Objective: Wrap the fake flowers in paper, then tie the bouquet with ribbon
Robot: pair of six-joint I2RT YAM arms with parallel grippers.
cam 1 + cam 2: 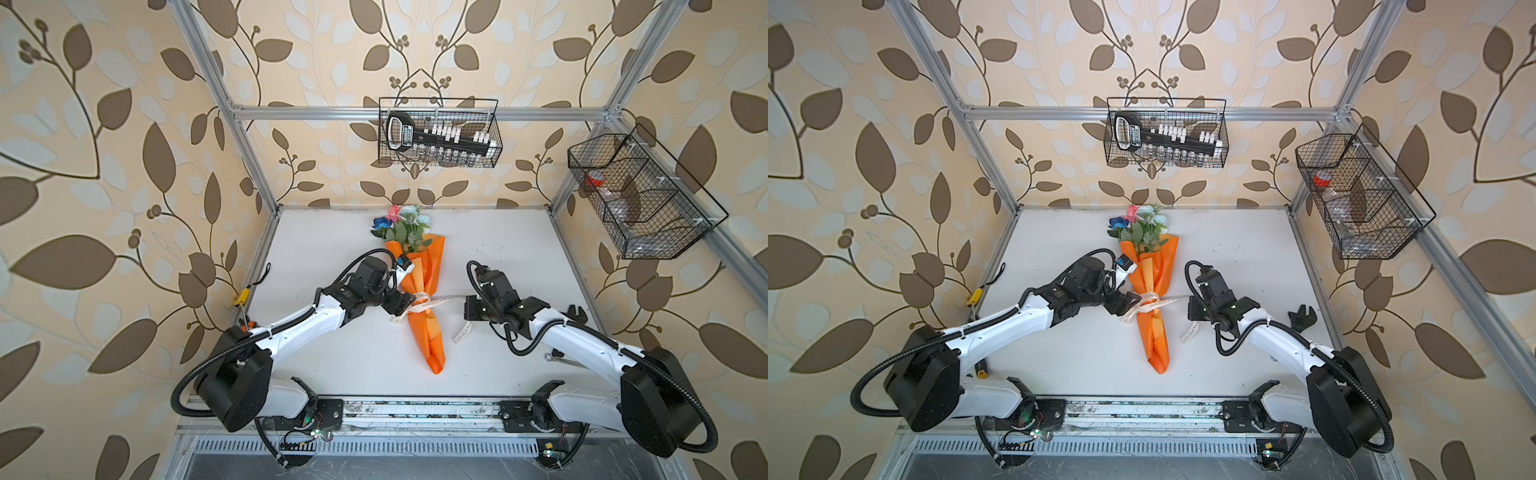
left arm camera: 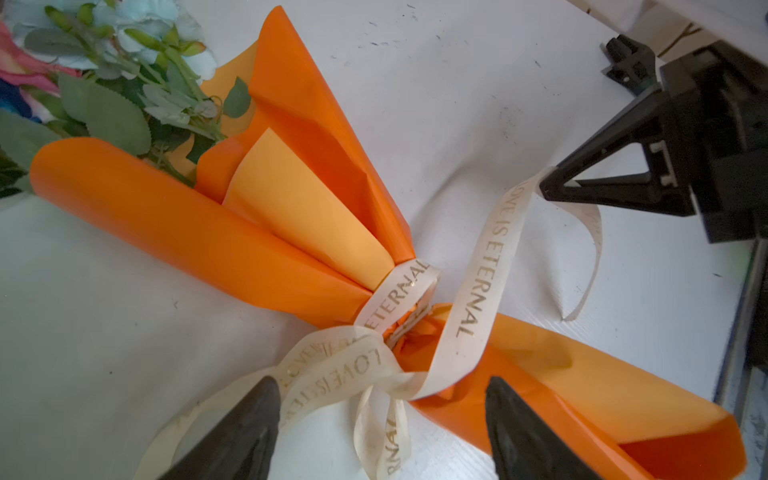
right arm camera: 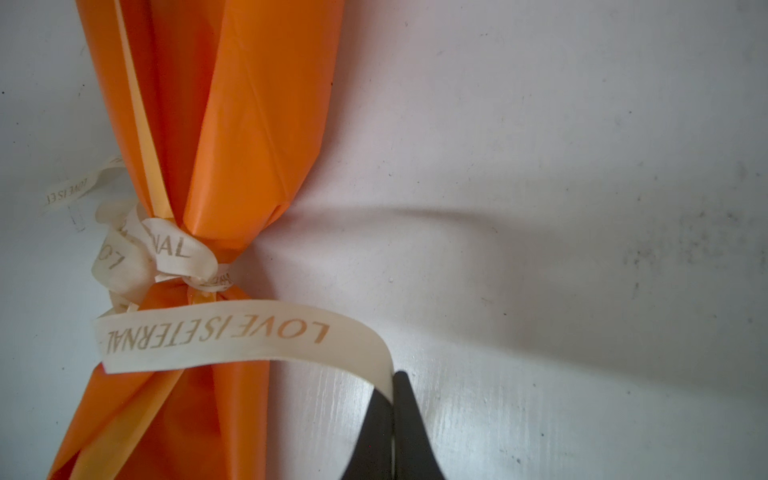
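1. The bouquet (image 1: 428, 266) lies flat on the white table (image 1: 324, 357), about midway between left and right. It has pink, pale blue-white and dark blue blooms (image 1: 405, 216) over green leaves, rolled in bright orange wrapping paper (image 1: 430, 340) that is pinched to a narrow waist
2. A cream ribbon (image 1: 430, 300) lettered "LOVE IS ETERNAL" circles that waist and bunches in loose loops on its left side. One tail lies on the table to the left and another runs off to the right
3. The long axis runs far to near with a slight lean: blooms at the far end and a little left, the pointed paper tail at the near end and a little right
4. The left gripper (image 2: 386, 419) sits just left of the waist with its jaws spread wide. Ribbon loops lie between them, and nothing is pinched
5. The right gripper (image 3: 392, 405) is right of the bouquet, clenched on the right-hand ribbon tail, which stretches across the gap between them
6. The blooms reach close to the far table edge. Bare white surface lies on both sides of the paper and between its near tip and the near edge
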